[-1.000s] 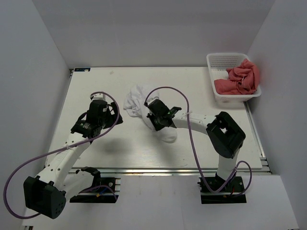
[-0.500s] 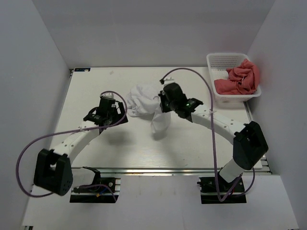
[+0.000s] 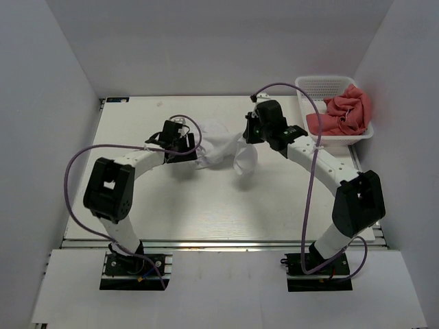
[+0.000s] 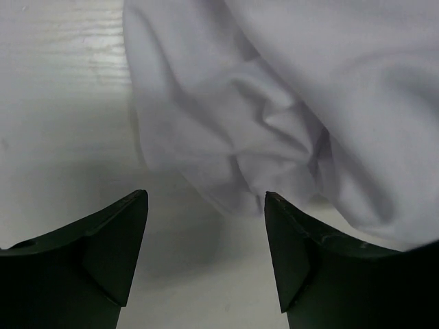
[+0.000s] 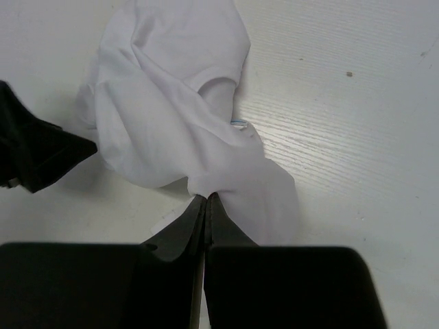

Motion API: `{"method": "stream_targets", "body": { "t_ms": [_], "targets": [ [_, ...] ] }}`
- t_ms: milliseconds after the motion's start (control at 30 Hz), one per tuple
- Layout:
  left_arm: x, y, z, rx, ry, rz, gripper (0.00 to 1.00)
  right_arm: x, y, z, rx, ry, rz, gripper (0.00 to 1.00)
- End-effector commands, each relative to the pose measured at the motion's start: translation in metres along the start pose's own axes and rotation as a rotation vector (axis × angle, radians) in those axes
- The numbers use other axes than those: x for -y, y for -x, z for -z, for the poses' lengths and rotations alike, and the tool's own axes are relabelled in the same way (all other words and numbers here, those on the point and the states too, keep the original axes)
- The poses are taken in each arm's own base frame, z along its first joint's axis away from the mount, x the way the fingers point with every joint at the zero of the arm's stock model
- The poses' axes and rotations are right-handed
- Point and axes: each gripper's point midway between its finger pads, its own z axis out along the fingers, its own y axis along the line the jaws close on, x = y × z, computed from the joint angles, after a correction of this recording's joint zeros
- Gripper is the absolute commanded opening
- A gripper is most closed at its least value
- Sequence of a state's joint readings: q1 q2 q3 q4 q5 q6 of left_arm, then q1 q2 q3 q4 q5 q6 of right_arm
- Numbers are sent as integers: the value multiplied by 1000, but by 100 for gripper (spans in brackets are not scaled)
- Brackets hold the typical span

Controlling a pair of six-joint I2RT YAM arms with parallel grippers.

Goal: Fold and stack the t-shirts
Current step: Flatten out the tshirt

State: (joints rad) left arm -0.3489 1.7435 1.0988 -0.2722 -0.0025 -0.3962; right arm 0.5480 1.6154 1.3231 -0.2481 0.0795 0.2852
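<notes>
A crumpled white t-shirt (image 3: 221, 145) lies bunched at the middle of the table. My right gripper (image 5: 207, 199) is shut on a pinched fold at its right side, with cloth (image 5: 171, 103) spreading out from the fingertips. In the top view this gripper (image 3: 250, 135) sits at the shirt's right edge. At the shirt's left edge is my left gripper (image 3: 193, 144). Its jaws (image 4: 206, 199) stand open over bare table, and the shirt's rumpled hem (image 4: 247, 157) lies just beyond the tips. Coral-pink t-shirts (image 3: 343, 113) are heaped in the basket.
A white lattice basket (image 3: 322, 80) stands at the back right corner, against the right wall. The enclosure's grey walls border the table on the left, back and right. Purple cables loop off both arms above the table.
My right gripper has shut on the white shirt and dragged it toward the back right. My left arm has swung right, up to the shirt's left edge.
</notes>
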Motion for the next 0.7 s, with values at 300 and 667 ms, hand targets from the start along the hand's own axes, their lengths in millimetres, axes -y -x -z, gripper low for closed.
{"method": "stream_targets", "body": {
  "t_ms": [300,667],
  "targets": [
    [19,26,-45,1,-51,-50,51,-2,28,10,26,130,15,0],
    [18,102,29,255,27,-81,0,27,84,50,205,-13,66,0]
  ]
}}
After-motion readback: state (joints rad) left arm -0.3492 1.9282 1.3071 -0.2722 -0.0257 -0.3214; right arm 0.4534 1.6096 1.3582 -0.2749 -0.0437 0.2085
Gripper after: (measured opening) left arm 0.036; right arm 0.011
